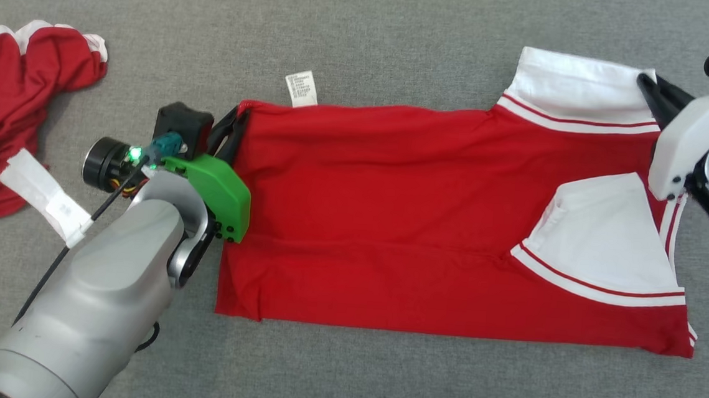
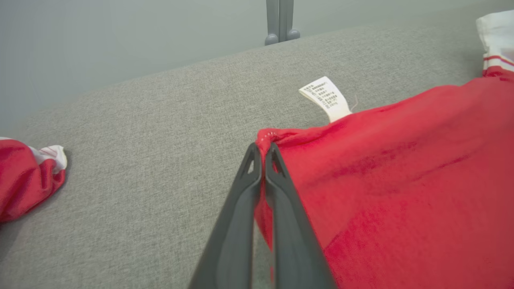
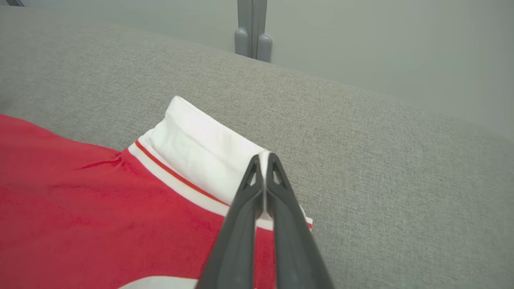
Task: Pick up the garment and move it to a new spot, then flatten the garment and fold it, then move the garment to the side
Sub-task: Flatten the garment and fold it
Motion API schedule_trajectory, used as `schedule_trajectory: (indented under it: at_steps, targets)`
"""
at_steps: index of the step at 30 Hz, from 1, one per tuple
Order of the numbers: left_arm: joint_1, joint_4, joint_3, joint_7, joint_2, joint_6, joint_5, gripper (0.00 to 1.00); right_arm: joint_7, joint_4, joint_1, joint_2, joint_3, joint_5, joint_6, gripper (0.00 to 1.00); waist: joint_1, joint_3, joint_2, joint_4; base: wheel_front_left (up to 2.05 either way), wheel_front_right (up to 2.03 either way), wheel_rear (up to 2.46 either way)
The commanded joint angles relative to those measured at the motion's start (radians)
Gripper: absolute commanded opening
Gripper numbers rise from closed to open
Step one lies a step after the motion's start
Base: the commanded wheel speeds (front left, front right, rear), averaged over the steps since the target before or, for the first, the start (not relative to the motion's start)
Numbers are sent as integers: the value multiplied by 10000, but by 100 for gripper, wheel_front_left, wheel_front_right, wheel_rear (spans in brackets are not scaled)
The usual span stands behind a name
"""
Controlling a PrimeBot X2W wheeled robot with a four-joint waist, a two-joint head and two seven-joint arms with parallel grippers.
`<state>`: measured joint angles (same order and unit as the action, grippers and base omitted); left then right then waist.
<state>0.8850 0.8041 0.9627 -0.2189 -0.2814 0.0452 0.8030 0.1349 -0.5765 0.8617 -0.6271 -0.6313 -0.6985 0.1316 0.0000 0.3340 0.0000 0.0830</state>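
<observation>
The garment (image 1: 403,215) is a red shirt with white striped sleeves, lying flat and folded lengthwise across the grey surface. My left gripper (image 1: 238,119) is shut on its far left hem corner; in the left wrist view the fingers (image 2: 263,154) pinch that red corner (image 2: 267,138). My right gripper (image 1: 646,85) is shut on the far right corner of the white sleeve (image 1: 577,86); in the right wrist view its fingers (image 3: 263,164) clamp the sleeve's white edge (image 3: 209,140). A white care label (image 1: 302,88) sticks out at the far edge.
A second red and white garment (image 1: 5,112) lies crumpled at the far left. The grey fabric surface (image 1: 366,31) stretches beyond the shirt. A grey post (image 2: 280,20) stands past the far edge.
</observation>
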Motion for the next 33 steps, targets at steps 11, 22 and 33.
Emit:
schedule_trajectory:
  at_steps: [11,22,33]
  targets:
    - [-1207,-986,-484,-464,-683,127,-952,0,863,3239,-3639,-676,1869,-125,-18,0,0,-625,0,-665,0,0,0]
    - [-3117,-2610,-2566,-465,-883,73,-2584,0,2442,5606,-6153,137,3580,719,-16,0,0,-720,0,-973,0,0,0]
    - [-4722,-2824,-4237,-465,-326,-412,-3530,100,3886,6375,-7647,834,4287,1461,-16,100,0,-1163,0,-892,0,0,0]
